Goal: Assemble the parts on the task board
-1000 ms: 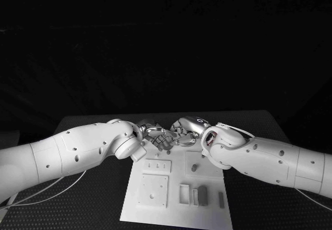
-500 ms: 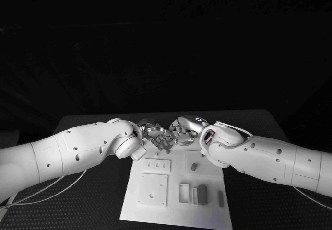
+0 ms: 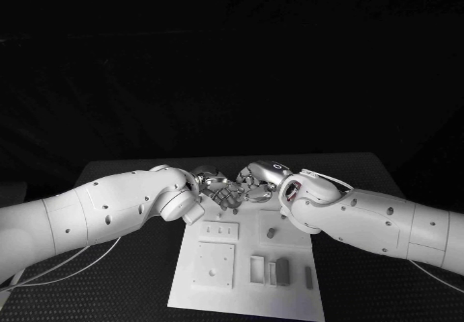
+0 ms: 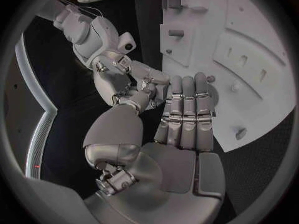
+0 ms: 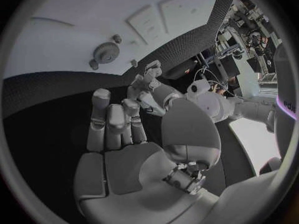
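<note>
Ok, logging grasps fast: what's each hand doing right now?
Left hand: cannot be told; its fingers meet the right hand's over the task board.
Right hand: cannot be told either.

Black table [image 3: 116, 282], textured top. Bears one white task board [image 3: 242, 295] at its middle, lying flat, reaching toward the near edge.

Two white arms, smooth rounded shells dotted with small dark screw holes. Left arm [image 3: 96, 211] trailing thin white cables beneath. Right arm [image 3: 372, 225] with a red-lined opening at the wrist housing. Left hand [image 4: 181, 117] and right hand [image 5: 118, 129]: silver metal, segmented fingers, flat grey palm pads, exposed joints.
</note>
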